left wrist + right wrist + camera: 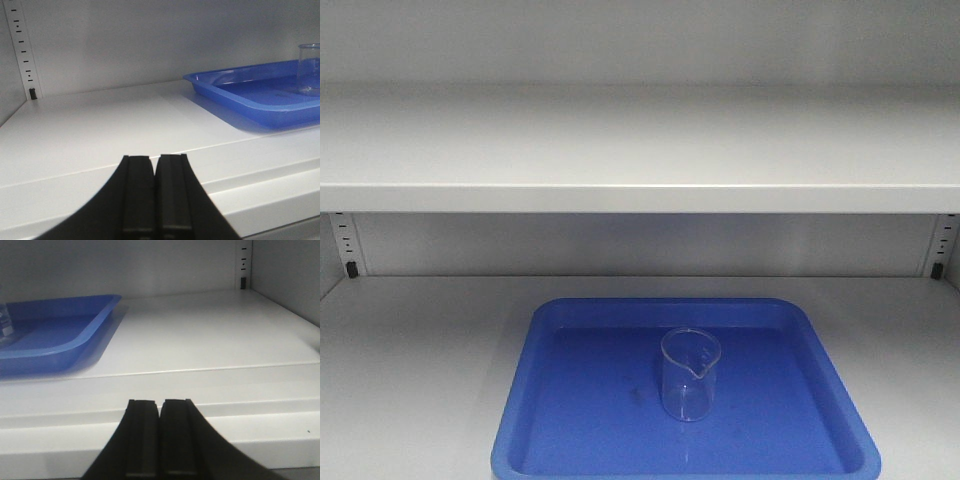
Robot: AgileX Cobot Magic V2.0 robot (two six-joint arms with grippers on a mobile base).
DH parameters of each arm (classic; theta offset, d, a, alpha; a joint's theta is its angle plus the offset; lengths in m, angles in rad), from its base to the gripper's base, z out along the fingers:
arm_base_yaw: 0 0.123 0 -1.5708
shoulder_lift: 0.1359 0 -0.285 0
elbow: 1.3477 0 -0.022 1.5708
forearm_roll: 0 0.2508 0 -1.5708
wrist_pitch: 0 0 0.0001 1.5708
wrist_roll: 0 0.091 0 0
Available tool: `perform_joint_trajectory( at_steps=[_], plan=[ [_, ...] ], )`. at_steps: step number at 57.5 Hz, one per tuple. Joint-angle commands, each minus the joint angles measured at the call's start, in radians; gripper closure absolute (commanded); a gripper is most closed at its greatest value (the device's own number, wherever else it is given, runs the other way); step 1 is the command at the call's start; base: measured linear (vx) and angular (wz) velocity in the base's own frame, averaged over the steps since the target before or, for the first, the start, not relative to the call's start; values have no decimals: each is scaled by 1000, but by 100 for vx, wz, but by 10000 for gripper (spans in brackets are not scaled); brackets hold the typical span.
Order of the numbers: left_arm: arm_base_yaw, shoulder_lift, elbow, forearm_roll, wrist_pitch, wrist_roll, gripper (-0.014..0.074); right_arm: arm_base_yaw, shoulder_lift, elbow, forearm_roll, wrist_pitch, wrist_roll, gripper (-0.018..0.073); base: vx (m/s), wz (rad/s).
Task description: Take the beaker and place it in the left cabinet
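A: Where is the beaker [691, 374]?

B: Lower centre of the front view, upright on a blue tray [570, 440], long axis vertical, pouring lip toward the camera.

A: And the cabinet [420, 350]?

B: The tray rests on its lower board; a shelf [640, 150] crosses the upper frame.

A: The hands?

B: Left hand [156, 165] and right hand [160, 410] each have fingers pressed together, holding nothing, at the board's front edge.
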Motion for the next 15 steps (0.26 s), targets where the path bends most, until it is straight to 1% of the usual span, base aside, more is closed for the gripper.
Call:
perform_joint_trajectory(
  at_steps=[1,15],
  plan=[
    [-4,-19,16,-7,-83,-4,595,-4,-17,6,-11,-78,-10,565,0,0],
    [-4,-19,16,-7,-83,-4,595,-4,-16,7,-11,-78,-10,565,0,0]
  ],
)
